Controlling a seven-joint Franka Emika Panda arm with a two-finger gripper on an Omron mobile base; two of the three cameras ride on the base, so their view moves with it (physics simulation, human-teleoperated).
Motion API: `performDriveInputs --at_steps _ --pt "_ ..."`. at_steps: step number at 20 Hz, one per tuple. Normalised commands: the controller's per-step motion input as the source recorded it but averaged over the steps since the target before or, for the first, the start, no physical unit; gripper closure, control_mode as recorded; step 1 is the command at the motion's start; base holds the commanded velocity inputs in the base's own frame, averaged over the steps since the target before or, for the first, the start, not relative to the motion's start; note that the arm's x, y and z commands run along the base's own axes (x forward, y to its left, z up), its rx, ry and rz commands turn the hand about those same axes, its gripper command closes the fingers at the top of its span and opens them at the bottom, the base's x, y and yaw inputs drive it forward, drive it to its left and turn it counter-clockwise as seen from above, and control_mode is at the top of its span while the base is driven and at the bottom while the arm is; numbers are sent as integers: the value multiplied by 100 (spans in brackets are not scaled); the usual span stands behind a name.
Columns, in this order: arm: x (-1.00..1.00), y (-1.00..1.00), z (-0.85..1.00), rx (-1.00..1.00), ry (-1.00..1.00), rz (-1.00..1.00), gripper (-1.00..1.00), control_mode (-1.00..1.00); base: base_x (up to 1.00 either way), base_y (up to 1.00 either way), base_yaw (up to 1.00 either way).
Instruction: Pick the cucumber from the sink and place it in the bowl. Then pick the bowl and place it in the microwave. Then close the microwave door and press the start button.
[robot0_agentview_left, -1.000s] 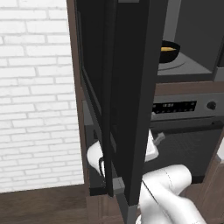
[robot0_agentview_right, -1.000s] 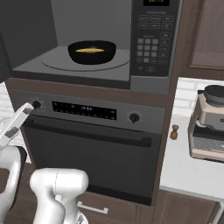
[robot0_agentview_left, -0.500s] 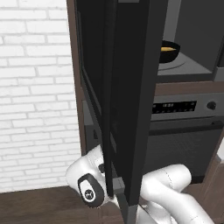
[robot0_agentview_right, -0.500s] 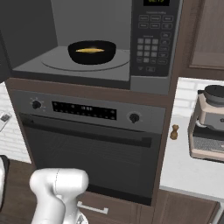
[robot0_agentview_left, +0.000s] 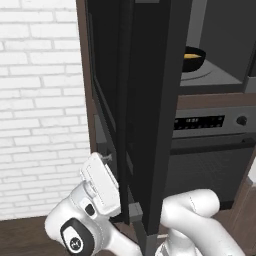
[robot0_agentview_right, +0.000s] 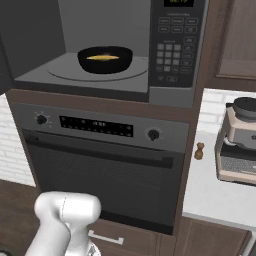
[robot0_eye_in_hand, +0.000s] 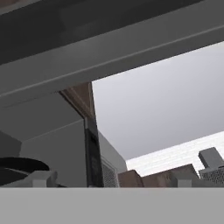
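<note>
Dark grey and black glass take up the middle of the left base view: the microwave door stands swung out, edge-on to the camera. Past its right edge I see the bowl on the turntable inside the microwave, something yellowish showing in it. My gripper sits low, just left of the door's lower edge, near the white brick wall (the fingers themselves are hard to make out here). Below the microwave is the oven.

From the right base view, the microwave cavity is open and the bowl rests on the round plate, with the cucumber lying inside it as a yellowish-green strip. The keypad is to the right of the cavity. The oven with its knobs and display sits underneath. On the counter at right are a coffee machine and a small brown shaker.

In the hand view, my two finger tips stand far apart and unclenched, with nothing between them. Above them runs a grey panel at a slant.
</note>
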Motion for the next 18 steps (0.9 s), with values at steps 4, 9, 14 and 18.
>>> performDriveInputs --at_steps 4,9,14,18 --pt "-2 32 -11 -1 0 6 -100 -100 0 0 0" --pt "0 69 -4 0 0 0 -100 -100 0 0 0" --pt "0 57 1 0 -2 0 -100 -100 0 0 0" --pt "0 22 35 0 -9 0 -100 -100 0 0 0"
